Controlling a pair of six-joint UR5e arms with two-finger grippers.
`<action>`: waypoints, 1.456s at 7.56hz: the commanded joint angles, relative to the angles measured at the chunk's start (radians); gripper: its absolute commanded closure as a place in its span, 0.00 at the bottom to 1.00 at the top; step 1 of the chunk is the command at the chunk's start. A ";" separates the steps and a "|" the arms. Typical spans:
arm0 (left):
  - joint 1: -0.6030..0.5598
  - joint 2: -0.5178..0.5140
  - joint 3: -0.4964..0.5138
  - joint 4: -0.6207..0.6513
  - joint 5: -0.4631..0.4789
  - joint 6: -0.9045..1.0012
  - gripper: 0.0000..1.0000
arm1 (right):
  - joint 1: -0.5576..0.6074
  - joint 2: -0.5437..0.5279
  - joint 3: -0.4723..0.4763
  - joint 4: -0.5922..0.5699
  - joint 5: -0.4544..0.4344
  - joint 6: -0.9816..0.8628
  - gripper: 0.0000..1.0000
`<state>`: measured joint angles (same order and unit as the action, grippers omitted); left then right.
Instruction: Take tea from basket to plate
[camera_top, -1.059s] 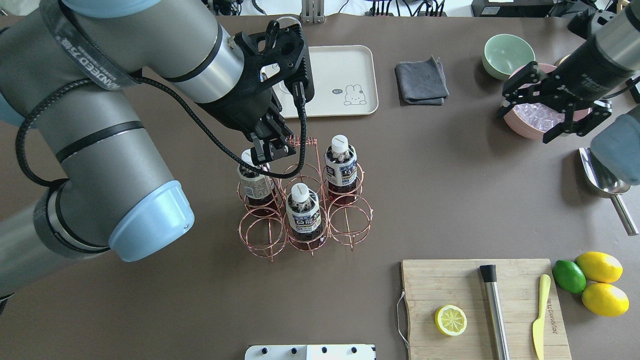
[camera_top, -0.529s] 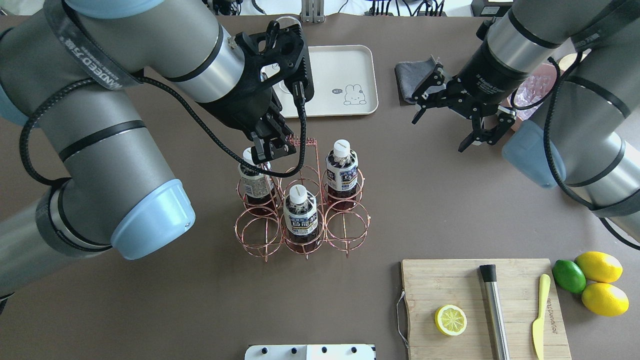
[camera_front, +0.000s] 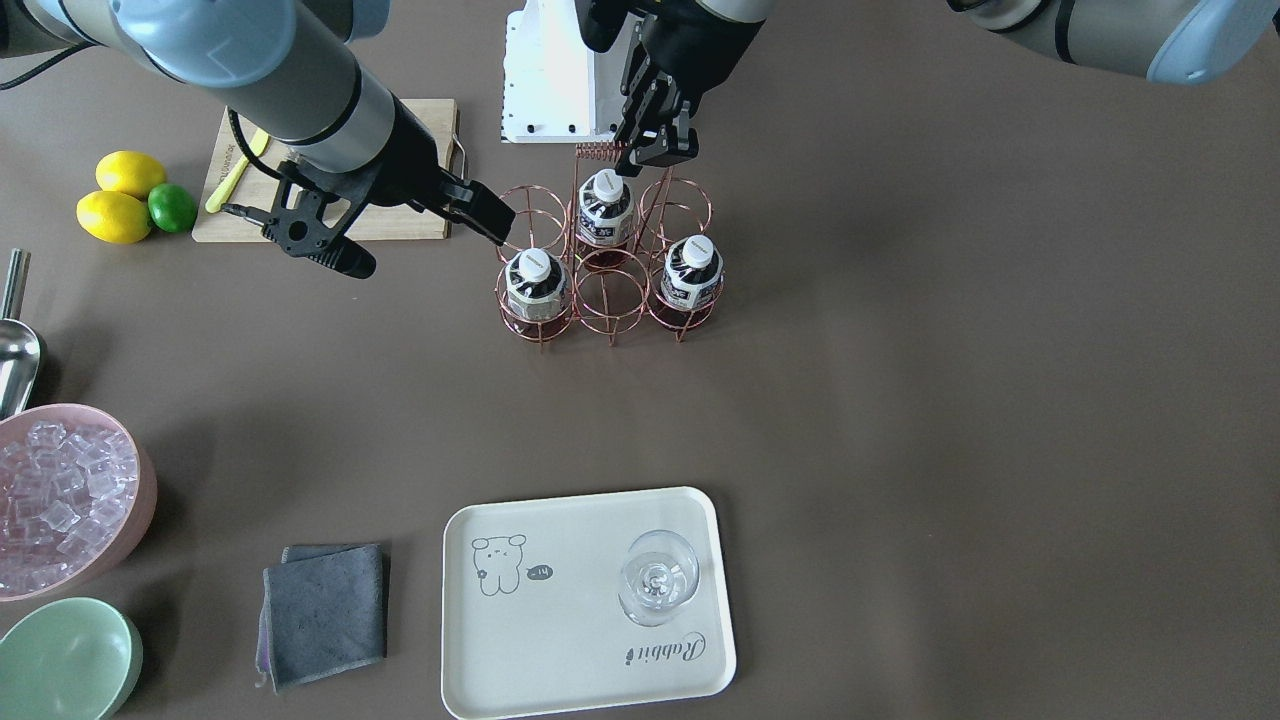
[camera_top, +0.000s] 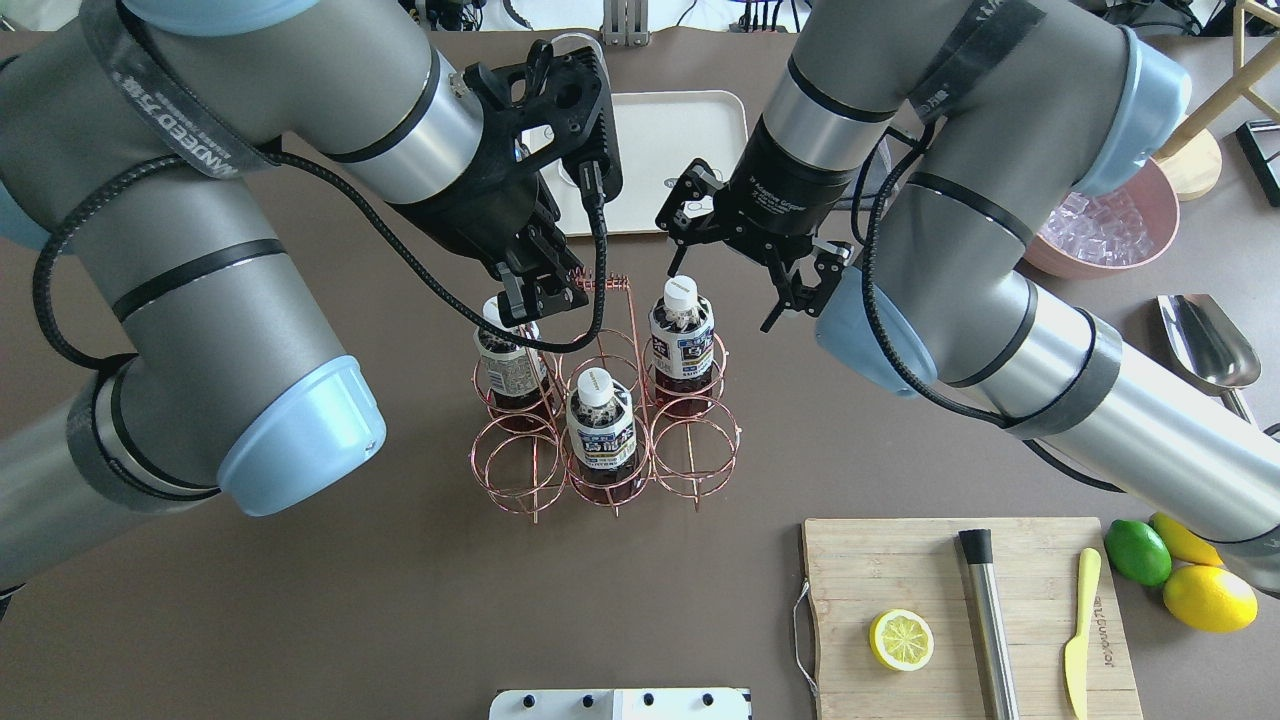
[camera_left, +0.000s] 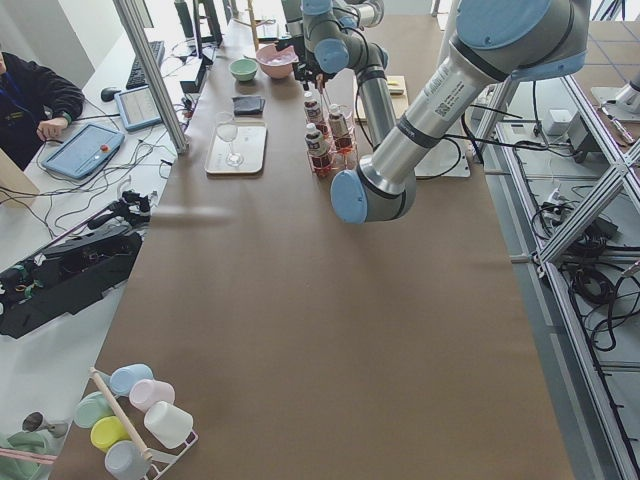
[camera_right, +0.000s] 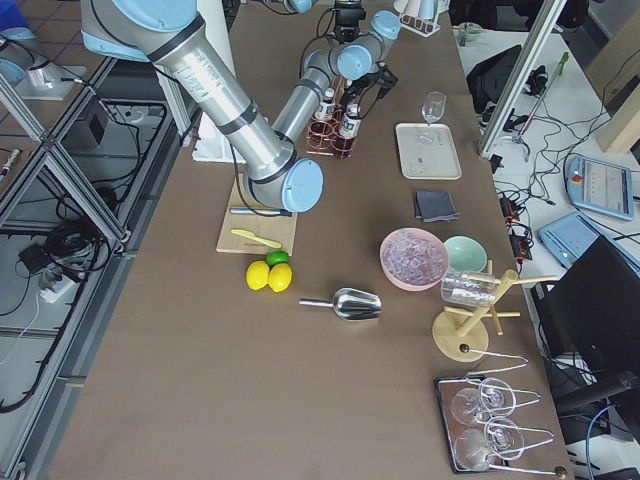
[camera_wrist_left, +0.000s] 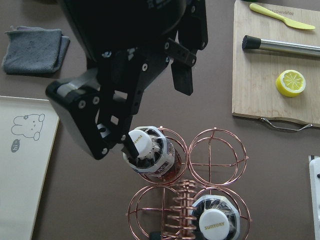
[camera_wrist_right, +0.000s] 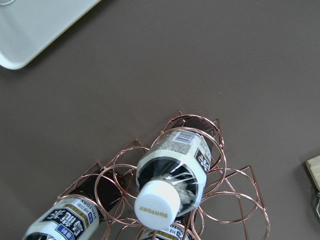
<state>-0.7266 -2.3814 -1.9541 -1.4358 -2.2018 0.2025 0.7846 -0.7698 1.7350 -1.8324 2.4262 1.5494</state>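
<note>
Step in hand: right gripper (camera_front: 432, 250), fingers spread, beside the corner tea (camera_front: 535, 285) standing in the basket (camera_front: 608, 272). I'd centre on its neck, close below the cap, lift straight out of the ring. Steadying: left gripper (camera_front: 655, 150), pinched on the basket's coil handle. Count: teas, three; rings, six, three empty; plate (camera_front: 560, 650), one, well apart, bearing one glass (camera_front: 657, 580).

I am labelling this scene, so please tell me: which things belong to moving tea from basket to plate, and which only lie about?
Belong to the job: three tea bottles, basket, plate.

Just lying about: stemmed glass standing on the plate, grey cloth, pink bowl of ice, green bowl, scoop, cutting board, lemons, lime.
</note>
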 joint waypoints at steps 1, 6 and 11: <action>-0.002 0.002 0.000 0.000 -0.001 0.000 1.00 | -0.021 0.034 -0.041 -0.001 -0.041 0.006 0.06; 0.004 0.016 0.003 -0.024 0.002 0.000 1.00 | -0.031 0.037 -0.071 0.001 -0.081 0.005 0.13; 0.004 0.021 -0.003 -0.025 0.000 0.000 1.00 | -0.053 0.037 -0.068 0.004 -0.093 0.005 0.42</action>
<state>-0.7225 -2.3613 -1.9580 -1.4602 -2.2018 0.2025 0.7399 -0.7325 1.6650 -1.8303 2.3347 1.5539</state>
